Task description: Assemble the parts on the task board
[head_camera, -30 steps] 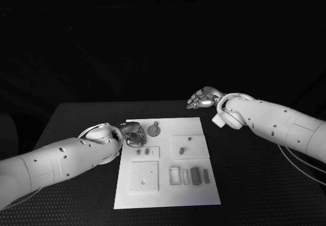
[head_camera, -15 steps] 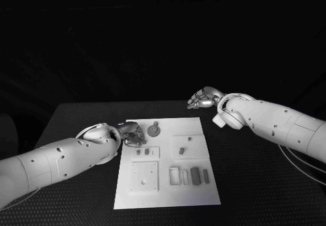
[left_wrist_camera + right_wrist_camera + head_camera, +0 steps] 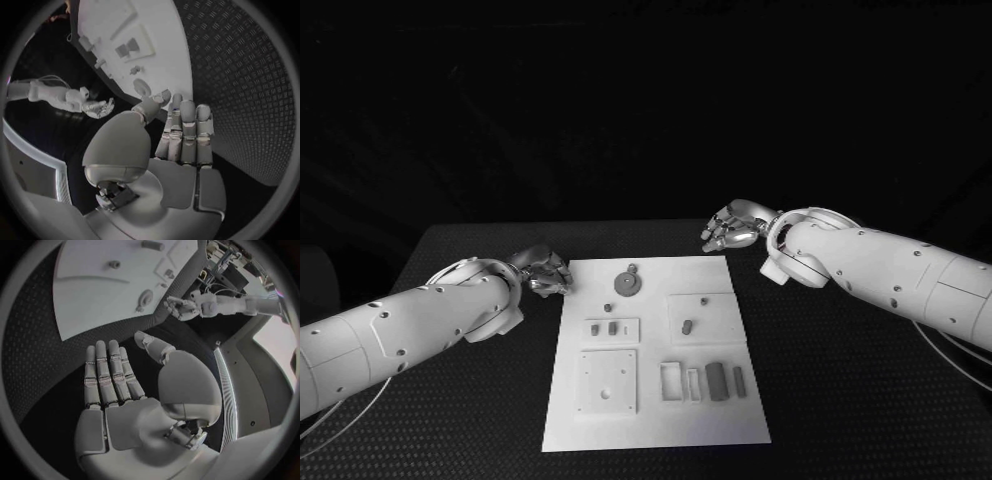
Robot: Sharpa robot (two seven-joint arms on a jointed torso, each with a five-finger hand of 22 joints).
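Observation:
The white task board [image 3: 661, 420] lies in the middle of the table with grey parts on it. A round disc part [image 3: 629, 283] sits near its far edge, with a small part [image 3: 607, 306] just in front. Two small pieces [image 3: 603, 328] stand in a recessed plate and a peg [image 3: 687, 324] in the square plate. Several bars [image 3: 715, 380] lie in a row at the near right. My left hand [image 3: 542, 272] hovers beside the board's far left corner, fingers straight [image 3: 184, 135], holding nothing. My right hand [image 3: 730, 226] is past the far right corner, flat and empty [image 3: 112, 385].
A plate with holes [image 3: 607, 380] takes up the board's near left. Black textured table [image 3: 848, 380] surrounds the board on all sides. The disc [image 3: 142, 87] and board [image 3: 94, 300] lie ahead of both palms.
My left hand has drawn back from over the board's left edge by the disc to the table beside the board. The right hand has barely moved.

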